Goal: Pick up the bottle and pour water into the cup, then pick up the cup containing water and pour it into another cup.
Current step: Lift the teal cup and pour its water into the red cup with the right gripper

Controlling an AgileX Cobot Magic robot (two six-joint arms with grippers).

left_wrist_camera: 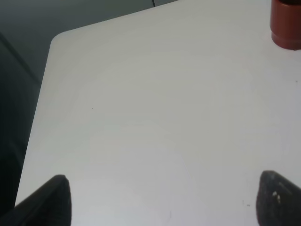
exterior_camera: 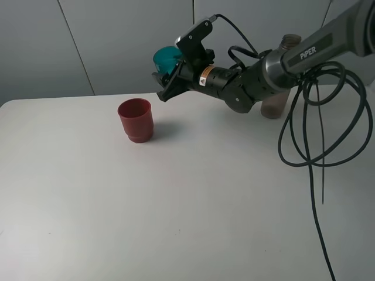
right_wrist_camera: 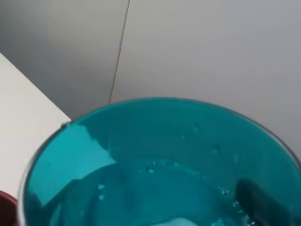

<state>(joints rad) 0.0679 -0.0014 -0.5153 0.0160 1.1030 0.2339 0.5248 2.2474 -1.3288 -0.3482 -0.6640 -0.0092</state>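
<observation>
Presently the right gripper (exterior_camera: 169, 82) is clamped on the teal cup (exterior_camera: 166, 57), jaws pinching its wall, and carries it raised clear of the white table (exterior_camera: 176, 211). In the exterior view the teal cup hangs above and a little to the right of the red cup (exterior_camera: 136, 120), not touching it. The red cup stands upright on the table, mouth up, apart from everything else. The right wrist view looks down into the teal cup (right_wrist_camera: 160, 160): droplets cling to its inner wall, a dark finger (right_wrist_camera: 256, 202) shows through the translucent side, and how much water it holds cannot be told. A sliver of the red cup (right_wrist_camera: 4, 207) shows beside the teal rim in that view. The bottle (exterior_camera: 273, 106) stands upright at the rear right of the table, largely hidden behind the right arm, its open neck showing above the arm. Black cables (exterior_camera: 304, 134) loop down from that arm. The left gripper (left_wrist_camera: 164, 200) hovers above bare tabletop with jaws spread wide and nothing between them; the red cup (left_wrist_camera: 286, 26) lies well apart from it.
</observation>
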